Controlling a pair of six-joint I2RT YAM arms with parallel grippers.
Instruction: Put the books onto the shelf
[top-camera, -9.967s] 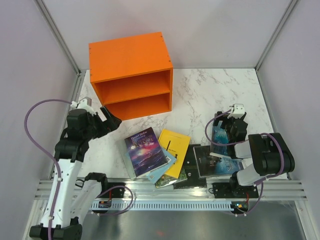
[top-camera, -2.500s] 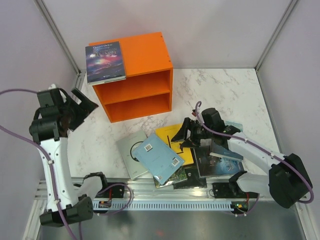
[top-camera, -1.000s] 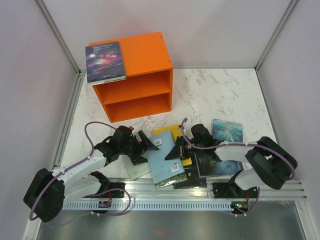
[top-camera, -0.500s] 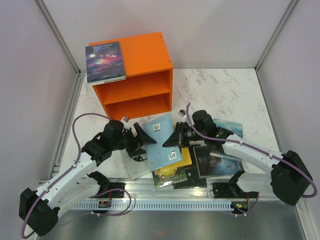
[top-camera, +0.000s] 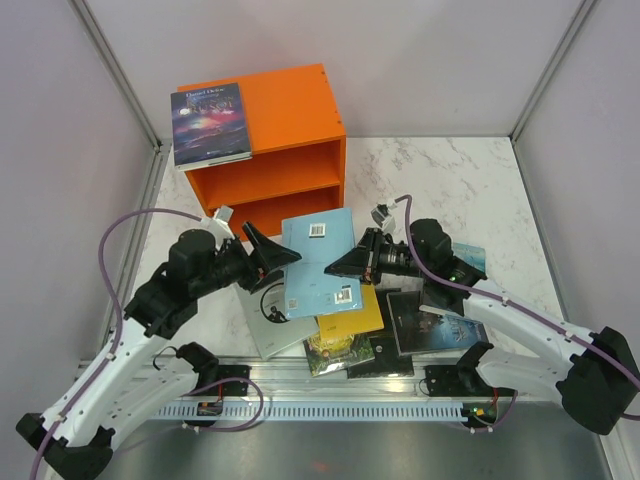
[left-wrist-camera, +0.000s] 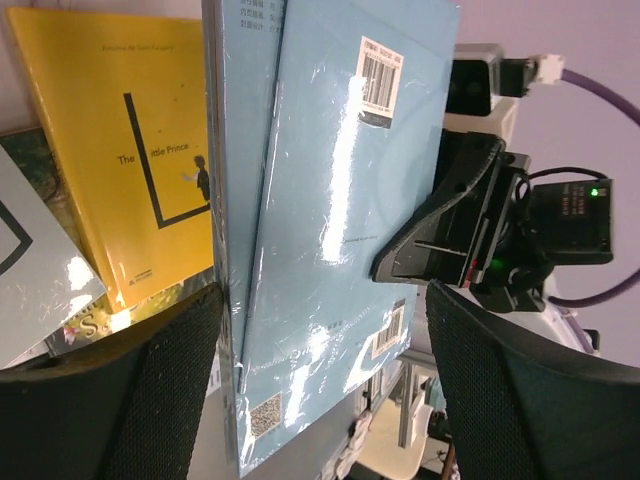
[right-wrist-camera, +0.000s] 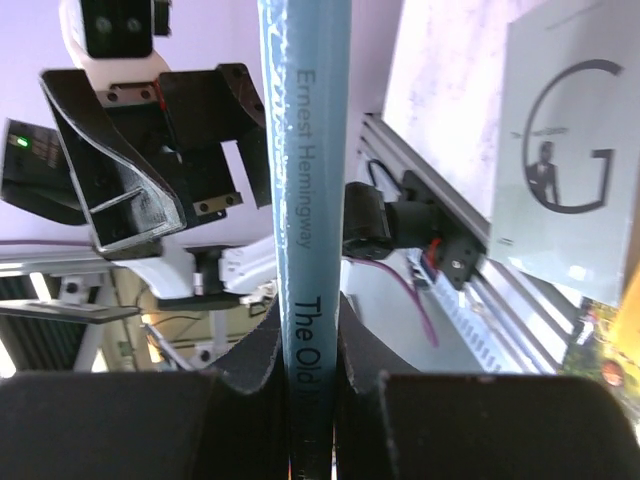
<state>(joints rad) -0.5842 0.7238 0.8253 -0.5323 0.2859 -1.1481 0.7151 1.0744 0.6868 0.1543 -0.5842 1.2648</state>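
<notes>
Jaws of the right gripper (right-wrist-camera: 305, 345) pinch the spine of a light blue book (top-camera: 318, 262), holding it up over the pile at the centre of the top view; the left gripper (left-wrist-camera: 320, 330) has its jaws spread wide either side of the book's opposite edge, not closed on it; underneath lie a yellow book (top-camera: 357, 312), a grey-white book with a G (top-camera: 266, 328) and darker books (top-camera: 430, 322) toward the bottom edge; the orange shelf (top-camera: 290, 110) stands at upper left on the marble table (top-camera: 450, 180); a purple-blue book (top-camera: 208, 122) lies on its top.
</notes>
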